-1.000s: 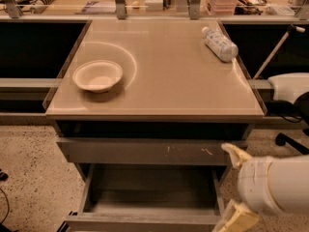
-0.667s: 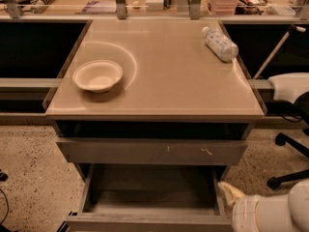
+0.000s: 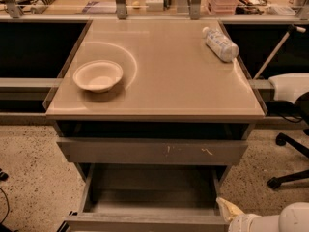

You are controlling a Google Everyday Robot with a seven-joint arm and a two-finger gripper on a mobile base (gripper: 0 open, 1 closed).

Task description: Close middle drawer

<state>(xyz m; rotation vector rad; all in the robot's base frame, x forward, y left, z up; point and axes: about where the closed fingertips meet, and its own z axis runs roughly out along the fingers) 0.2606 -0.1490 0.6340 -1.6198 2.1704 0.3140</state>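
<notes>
The middle drawer (image 3: 149, 197) stood pulled far out of the cabinet toward the near side. Its deep grey box was open to view and looked empty, and its front edge lay almost at the bottom of the view. By that, the closing was not yet done: the whole push back into the cabinet seemed to be left. Above it, the upper drawer front (image 3: 152, 151), marked with pale scratches, sat slightly proud of the cabinet under the tabletop (image 3: 164, 91).

On the left part of the tabletop a white bowl (image 3: 98, 75) rested upright. At the far right corner a plastic water bottle (image 3: 220, 43) lay on its side. Neither was near the drawer's path.

Low on the right, the gripper (image 3: 228, 210) was just beside the near right corner of the drawer, with the white arm (image 3: 280, 220) behind it. Whether it touched the front could not be told, but it was open. Further right, an office chair's wheeled base (image 3: 289, 175) stood on the speckled floor, well apart from the drawer. Nothing visible blocked the drawer from sliding in.
</notes>
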